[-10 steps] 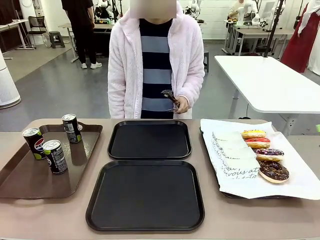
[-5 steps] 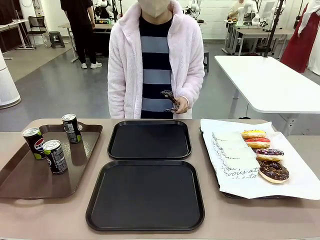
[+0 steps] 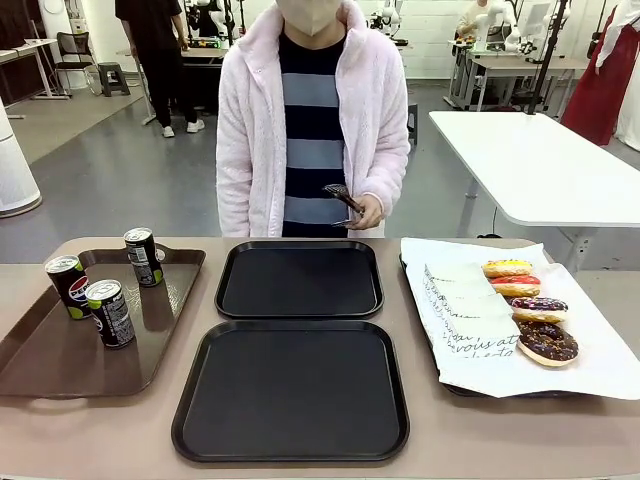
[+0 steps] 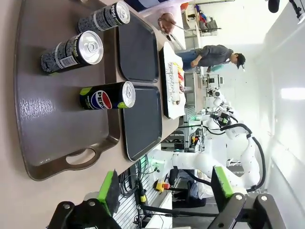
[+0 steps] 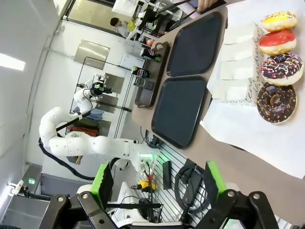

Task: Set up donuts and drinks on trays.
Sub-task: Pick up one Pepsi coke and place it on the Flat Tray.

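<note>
Two black trays lie mid-table, the far one (image 3: 299, 279) and the near one (image 3: 291, 390), both bare. Three drink cans stand on a brown tray at the left: a Pepsi can (image 3: 67, 286) and two black ones (image 3: 143, 257) (image 3: 109, 313). Several donuts sit in a row on white paper at the right, from a yellow-iced one (image 3: 507, 268) to a chocolate one (image 3: 547, 342). My left gripper (image 4: 164, 188) hangs open, off the table's end, beyond the brown tray (image 4: 43, 124). My right gripper (image 5: 158, 179) is open, off the table edge beside the donuts (image 5: 276, 102).
A person in a pink jacket stands at the far side holding dark tongs (image 3: 340, 197) in one hand. White script-printed paper (image 3: 470, 320) covers the right-hand tray. A white table (image 3: 540, 160) stands behind at the right.
The person's tongs have tilted slightly in the hand. Nothing on the table has moved.
</note>
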`<state>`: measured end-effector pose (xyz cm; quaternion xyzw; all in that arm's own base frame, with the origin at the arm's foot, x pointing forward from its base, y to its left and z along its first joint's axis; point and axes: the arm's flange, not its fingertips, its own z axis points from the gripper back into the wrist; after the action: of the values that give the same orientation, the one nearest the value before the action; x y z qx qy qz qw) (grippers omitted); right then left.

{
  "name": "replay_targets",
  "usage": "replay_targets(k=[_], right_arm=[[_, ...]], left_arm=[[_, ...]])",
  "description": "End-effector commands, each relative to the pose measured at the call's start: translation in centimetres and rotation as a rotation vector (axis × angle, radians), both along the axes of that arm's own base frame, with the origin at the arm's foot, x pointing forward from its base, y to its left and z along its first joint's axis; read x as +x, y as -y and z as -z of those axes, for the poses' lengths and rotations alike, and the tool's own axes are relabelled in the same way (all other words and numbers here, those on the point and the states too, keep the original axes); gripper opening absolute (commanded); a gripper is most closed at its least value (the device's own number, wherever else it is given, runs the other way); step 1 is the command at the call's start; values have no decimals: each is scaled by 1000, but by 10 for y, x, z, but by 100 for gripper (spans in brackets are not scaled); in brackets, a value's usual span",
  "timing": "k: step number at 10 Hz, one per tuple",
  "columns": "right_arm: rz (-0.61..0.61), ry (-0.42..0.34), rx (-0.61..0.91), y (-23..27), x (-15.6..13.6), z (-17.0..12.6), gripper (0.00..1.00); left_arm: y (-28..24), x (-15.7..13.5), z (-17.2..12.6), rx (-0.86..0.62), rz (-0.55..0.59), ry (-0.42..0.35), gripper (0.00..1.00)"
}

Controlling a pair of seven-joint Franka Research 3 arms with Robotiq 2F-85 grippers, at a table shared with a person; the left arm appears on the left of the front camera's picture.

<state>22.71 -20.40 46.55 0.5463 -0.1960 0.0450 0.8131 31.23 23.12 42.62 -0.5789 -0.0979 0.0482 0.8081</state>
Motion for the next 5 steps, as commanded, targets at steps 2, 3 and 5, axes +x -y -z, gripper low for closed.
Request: replay_targets(k=[2,3,5], right_arm=[[1,31,23,1,1,-3,100],[1,31,23,1,1,-3,100],[1,31,23,1,1,-3,100]], left_arm=[[2,-3,0,-15,-2,3,100],[2,-3,0,-15,-2,3,100],[2,-3,0,-15,-2,3,100]])
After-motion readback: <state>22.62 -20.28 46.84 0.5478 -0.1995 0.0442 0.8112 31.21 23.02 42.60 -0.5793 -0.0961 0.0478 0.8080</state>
